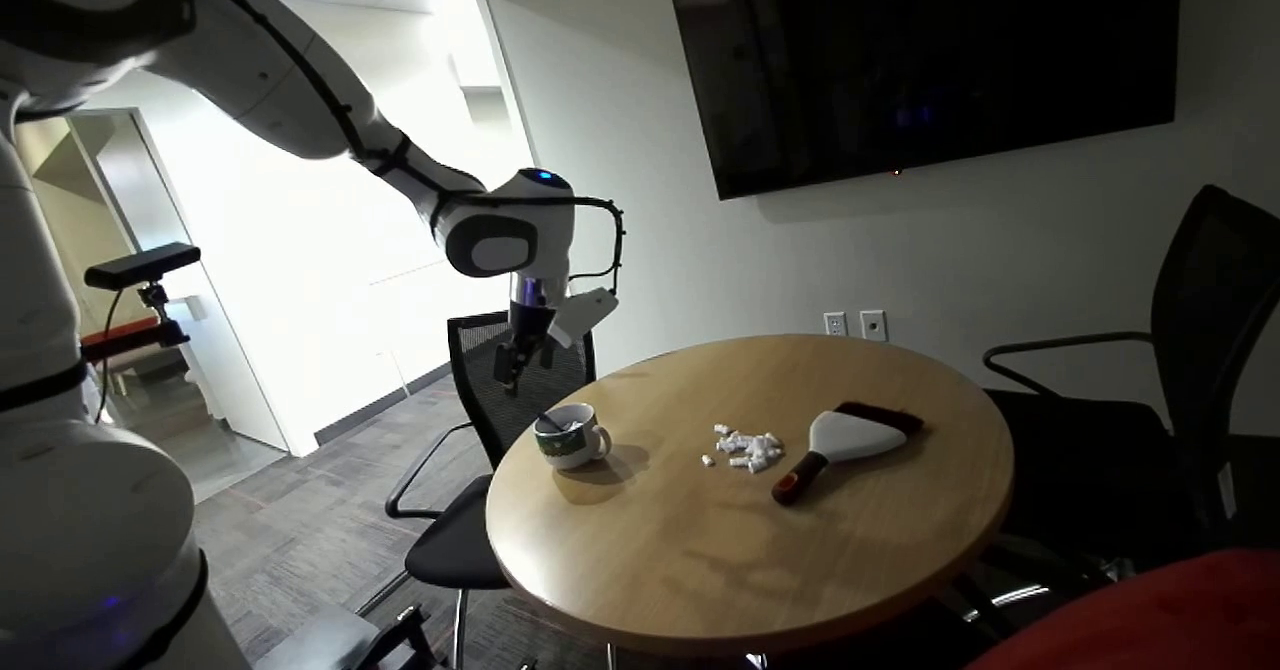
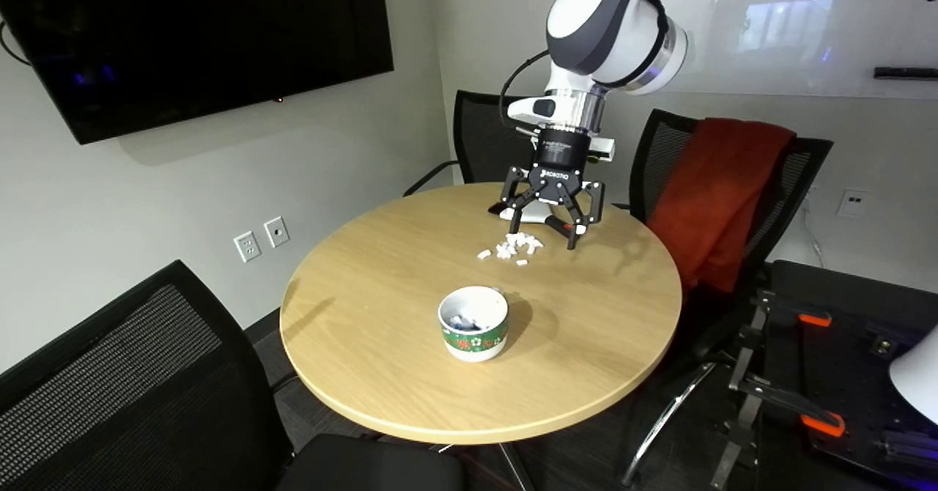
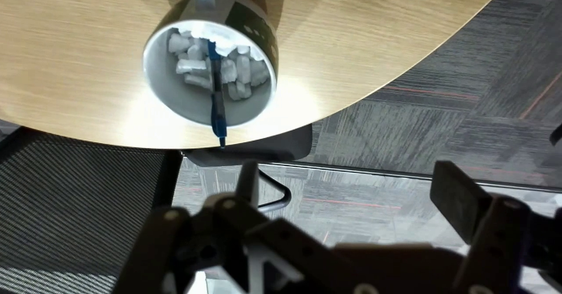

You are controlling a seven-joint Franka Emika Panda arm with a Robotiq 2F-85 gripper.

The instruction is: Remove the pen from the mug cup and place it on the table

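Holding the end effector (image 2: 544,239) spread wide, gripping nothing, above and apart from the mug cup (image 2: 475,342). Opened like this, presumably, to pass on both sides of something slim before closing. Finding the pen (image 3: 217,83) in the wrist view: inside the mug cup, tilted, with its lower end among white pieces (image 3: 243,69) and its upper end jutting past the rim. Probably steadied by that filling and by the rim, and offering the free end as the likeliest place for a pinch. Not yet out on the tabletop (image 1: 720,550). Might drag some white pieces along if pulled sideways; better drawn out along its own slant. In appearance, slim and dark: blue towards both ends, smokier in the middle, with a clip-like strip by the upper end and a narrow stub at the very tip. Too small to tell whether button or writing point.
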